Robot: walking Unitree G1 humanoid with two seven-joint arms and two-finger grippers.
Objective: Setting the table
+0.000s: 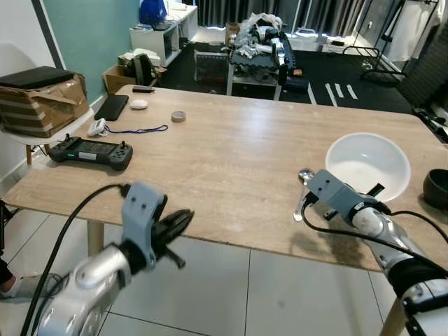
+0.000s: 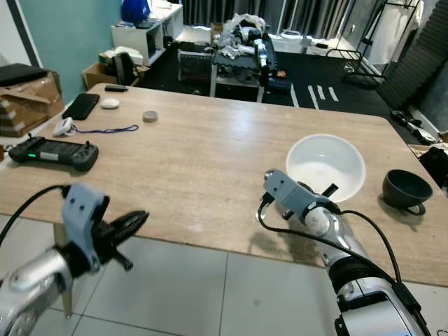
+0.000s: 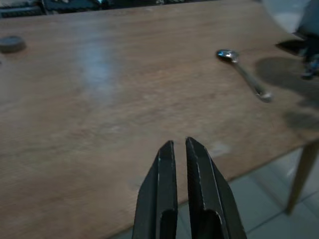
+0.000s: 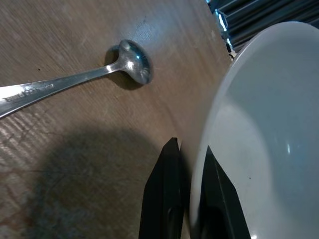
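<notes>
The rim of the white bowl (image 4: 259, 124) is pinched by the right claw (image 4: 192, 199), one finger outside the wall, one inside. The bowl sits on the wooden tabletop (image 1: 231, 161) toward the right side. A metal spoon (image 3: 244, 74) lies just left of the bowl, near the front edge, apart from it.

Risks, as judged: the grip is on a thin rim at one point only, so the bowl could tip or slip out if lifted, since the weight hangs off one side. If the bowl is dragged instead, the spoon could be knocked and pushed off the near edge. A dark cup (image 2: 406, 189) stands to the right of the bowl and could be struck by a swing that way.

The left claw (image 3: 180, 164) is held pressed together, nothing in it, hovering off the front edge of the tabletop, moving.

View differences: the rim pinch is confirmed by the right wrist view; in the eye views the fingers are hidden behind the wrist housing. The whole spoon is given by the left wrist view. A game controller (image 1: 89, 151), a phone (image 1: 112, 106) and a small round lid (image 1: 178, 116) at far left are given by the eye views.
</notes>
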